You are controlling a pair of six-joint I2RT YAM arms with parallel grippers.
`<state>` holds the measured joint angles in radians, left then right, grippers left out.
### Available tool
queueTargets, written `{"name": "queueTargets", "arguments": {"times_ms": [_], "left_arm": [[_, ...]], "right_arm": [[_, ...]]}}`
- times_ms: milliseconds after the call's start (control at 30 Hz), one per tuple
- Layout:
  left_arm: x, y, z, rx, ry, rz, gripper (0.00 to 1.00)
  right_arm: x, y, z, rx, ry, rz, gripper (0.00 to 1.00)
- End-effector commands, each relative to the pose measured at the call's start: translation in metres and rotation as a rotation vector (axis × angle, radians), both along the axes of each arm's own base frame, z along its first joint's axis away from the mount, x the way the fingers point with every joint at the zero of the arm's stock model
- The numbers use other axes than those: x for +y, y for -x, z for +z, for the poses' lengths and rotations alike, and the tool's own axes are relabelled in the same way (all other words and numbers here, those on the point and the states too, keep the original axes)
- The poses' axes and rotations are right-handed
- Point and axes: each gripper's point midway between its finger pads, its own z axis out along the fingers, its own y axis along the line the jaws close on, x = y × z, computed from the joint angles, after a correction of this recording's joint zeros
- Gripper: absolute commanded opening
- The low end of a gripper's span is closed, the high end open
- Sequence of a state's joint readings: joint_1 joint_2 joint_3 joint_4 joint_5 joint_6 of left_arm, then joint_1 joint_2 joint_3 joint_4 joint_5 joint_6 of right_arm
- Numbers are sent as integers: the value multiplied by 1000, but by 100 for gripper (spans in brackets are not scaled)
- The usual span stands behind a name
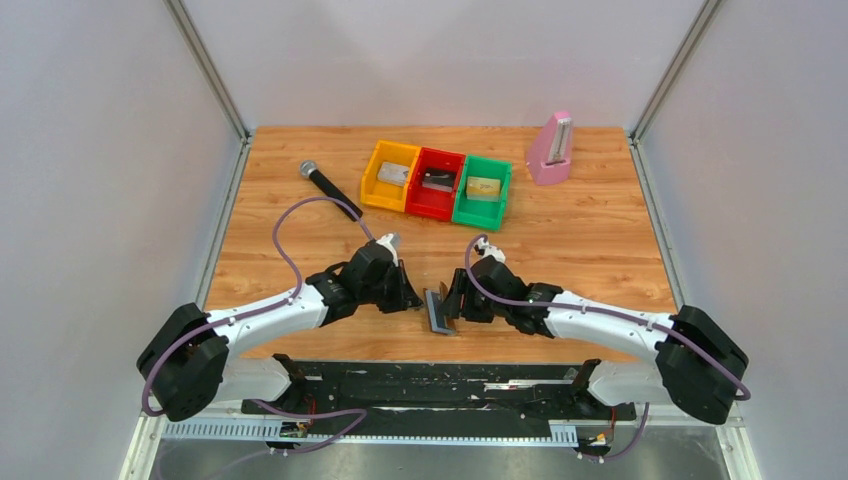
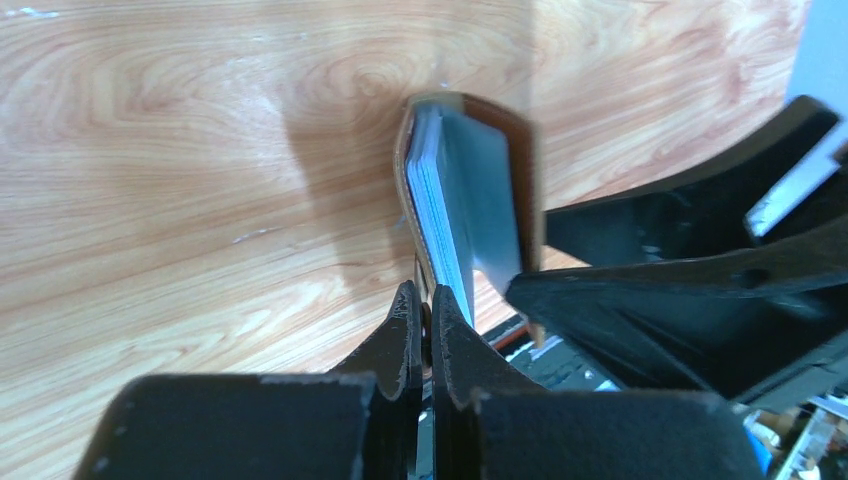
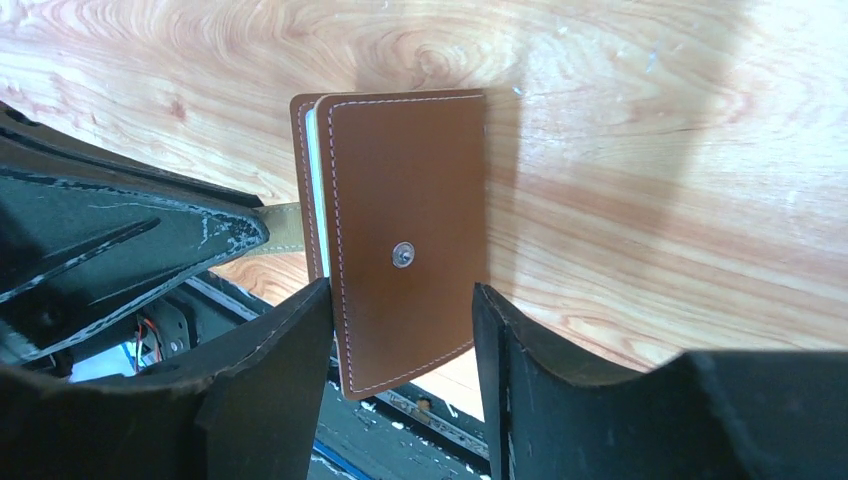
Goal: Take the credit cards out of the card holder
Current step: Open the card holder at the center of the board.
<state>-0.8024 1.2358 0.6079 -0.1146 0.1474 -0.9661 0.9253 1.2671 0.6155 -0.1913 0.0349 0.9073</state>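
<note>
The brown card holder [image 1: 437, 312] hangs on edge above the table's near edge, between my two grippers. Its stitched outer face with a metal snap [image 3: 405, 200] fills the right wrist view. In the left wrist view it [image 2: 520, 170] gapes slightly, with the pale blue edges of the credit cards [image 2: 440, 205] stacked inside. My left gripper [image 1: 416, 300] [image 2: 423, 295] is shut on a thin brown flap at the holder's lower end. My right gripper [image 1: 453, 305] [image 3: 401, 286] is open, its fingers on either side of the holder's lower end, the left finger right against the holder's edge.
At the back stand a yellow bin [image 1: 391, 175], a red bin [image 1: 436, 182] and a green bin [image 1: 483, 190], each with a flat item inside. A pink metronome [image 1: 551, 148] is at the back right, a black microphone [image 1: 330, 184] at the back left. A black rail [image 1: 440, 385] runs below.
</note>
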Motion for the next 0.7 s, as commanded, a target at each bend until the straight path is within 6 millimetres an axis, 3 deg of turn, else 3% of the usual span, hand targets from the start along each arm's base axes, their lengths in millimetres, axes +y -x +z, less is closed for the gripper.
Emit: {"name": "queueTargets", "arguments": {"times_ms": [0,233,400,667], "left_arm": [[11,-12,4,-61,-71,16,0],[31,-18,-8,-69,-164,41,0],[28,-18,-8,-75,-145,19,0],[22,-15,-7,-69,-120,-7,0]], "right_arm": [[-15,-11,9,-65,49,-58,53],[-39,-14,-12,-54,111,-109,51],[-53,-17,-25,-31,151,-139,48],[-55,-21,-1,-16,176,-144,47]]}}
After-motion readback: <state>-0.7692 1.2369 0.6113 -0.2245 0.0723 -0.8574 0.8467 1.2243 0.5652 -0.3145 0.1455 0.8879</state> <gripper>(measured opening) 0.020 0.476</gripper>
